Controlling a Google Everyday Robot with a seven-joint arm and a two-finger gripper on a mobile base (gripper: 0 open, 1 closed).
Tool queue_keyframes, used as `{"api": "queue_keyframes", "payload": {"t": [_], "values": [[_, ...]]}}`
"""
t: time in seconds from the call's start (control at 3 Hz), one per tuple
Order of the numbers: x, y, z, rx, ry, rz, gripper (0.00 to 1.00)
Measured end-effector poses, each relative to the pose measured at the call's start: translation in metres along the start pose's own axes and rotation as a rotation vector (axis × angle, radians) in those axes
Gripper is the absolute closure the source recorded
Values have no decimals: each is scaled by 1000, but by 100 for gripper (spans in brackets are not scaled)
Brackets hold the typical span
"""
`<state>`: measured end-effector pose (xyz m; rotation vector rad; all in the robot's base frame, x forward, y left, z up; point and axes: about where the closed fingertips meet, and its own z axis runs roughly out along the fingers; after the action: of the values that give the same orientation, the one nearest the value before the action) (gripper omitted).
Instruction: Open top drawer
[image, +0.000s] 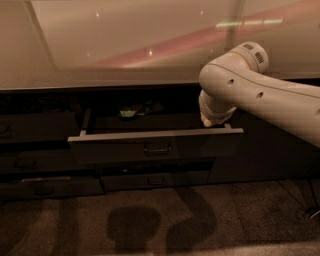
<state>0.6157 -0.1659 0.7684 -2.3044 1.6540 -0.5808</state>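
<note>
The top drawer stands pulled out below the counter. It has a wide dark grey front with a small loop handle at its centre and pale side rails. A dark and greenish item lies at the back of its tray. My white arm reaches in from the right and bends down. My gripper is at the arm's lower end, just behind the right end of the drawer front and largely hidden by the wrist.
A pale glossy countertop runs above the drawers. Narrower dark drawer fronts sit at the left and below. A dark cabinet front is at the right. Speckled floor with the arm's shadow lies in front.
</note>
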Motion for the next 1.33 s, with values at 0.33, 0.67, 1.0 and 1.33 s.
{"api": "queue_keyframes", "payload": {"t": [0.33, 0.67, 1.0, 1.33], "values": [[31, -5, 31, -44, 71, 0, 100], [31, -5, 31, -44, 70, 0, 100], [33, -3, 37, -43, -14, 26, 100], [53, 1, 55, -25, -182, 84, 100]]}}
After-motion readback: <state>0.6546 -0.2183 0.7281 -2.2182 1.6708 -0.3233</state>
